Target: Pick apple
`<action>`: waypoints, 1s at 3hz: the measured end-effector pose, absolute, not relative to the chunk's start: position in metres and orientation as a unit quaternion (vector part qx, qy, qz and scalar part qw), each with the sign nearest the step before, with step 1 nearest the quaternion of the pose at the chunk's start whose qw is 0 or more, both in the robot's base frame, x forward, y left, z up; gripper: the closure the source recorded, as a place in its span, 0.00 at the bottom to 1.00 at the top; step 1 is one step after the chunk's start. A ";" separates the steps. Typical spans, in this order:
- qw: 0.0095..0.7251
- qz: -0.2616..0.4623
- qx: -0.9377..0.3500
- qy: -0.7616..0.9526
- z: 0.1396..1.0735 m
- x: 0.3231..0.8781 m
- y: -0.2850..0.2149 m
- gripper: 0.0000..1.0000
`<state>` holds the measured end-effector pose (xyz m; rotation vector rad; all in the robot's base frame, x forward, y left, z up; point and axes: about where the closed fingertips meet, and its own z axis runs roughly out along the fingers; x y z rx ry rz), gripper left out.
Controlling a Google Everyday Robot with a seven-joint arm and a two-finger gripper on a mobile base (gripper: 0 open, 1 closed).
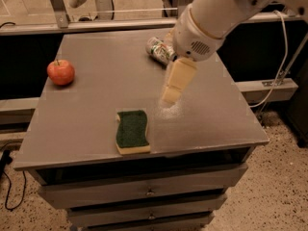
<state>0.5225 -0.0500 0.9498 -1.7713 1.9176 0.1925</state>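
The apple [60, 72] is small, round and red with a short dark stem. It stands upright near the left edge of the grey table [96, 100]. My gripper [171, 96] hangs from the white arm over the middle of the table, pointing down, far to the right of the apple and just right of the sponge. It holds nothing that I can see.
A green and yellow sponge [132, 131] lies near the table's front edge. A crushed drink can [159, 49] lies at the back, partly behind the arm. Drawers sit under the tabletop. A metal rail runs behind the table.
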 end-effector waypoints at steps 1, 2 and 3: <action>0.295 0.099 -0.657 0.687 0.959 0.542 0.009 0.00; 0.295 0.099 -0.657 0.687 0.959 0.542 0.009 0.00; 0.298 0.102 -0.655 0.687 0.959 0.542 0.011 0.00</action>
